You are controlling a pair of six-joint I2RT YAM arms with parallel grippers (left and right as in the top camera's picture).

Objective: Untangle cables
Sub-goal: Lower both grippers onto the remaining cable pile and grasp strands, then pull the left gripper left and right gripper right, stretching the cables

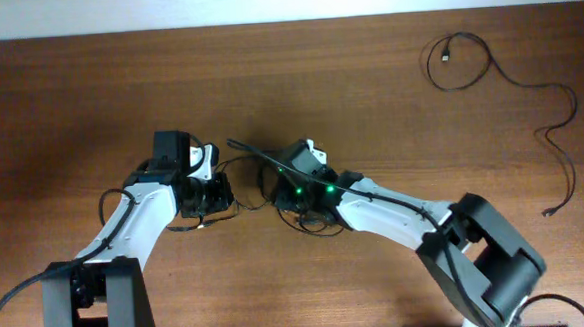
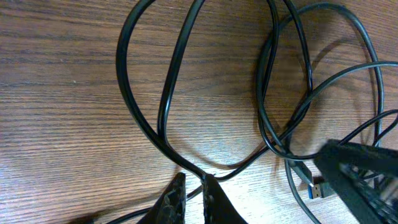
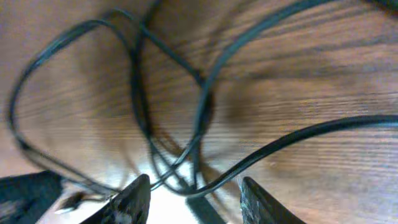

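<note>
Left gripper (image 2: 194,180) slightly open at one strand of the tangled cables (image 2: 170,93), my right gripper (image 3: 194,183) spread open over loose loops, separate cable (image 1: 571,174) lying far right on table (image 1: 68,95)

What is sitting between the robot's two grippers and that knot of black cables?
Nothing visible. The left gripper has its jaws slightly open at a strand of the tangled cables, and the right gripper has open jaws straddling other strands on the wooden table.
</note>
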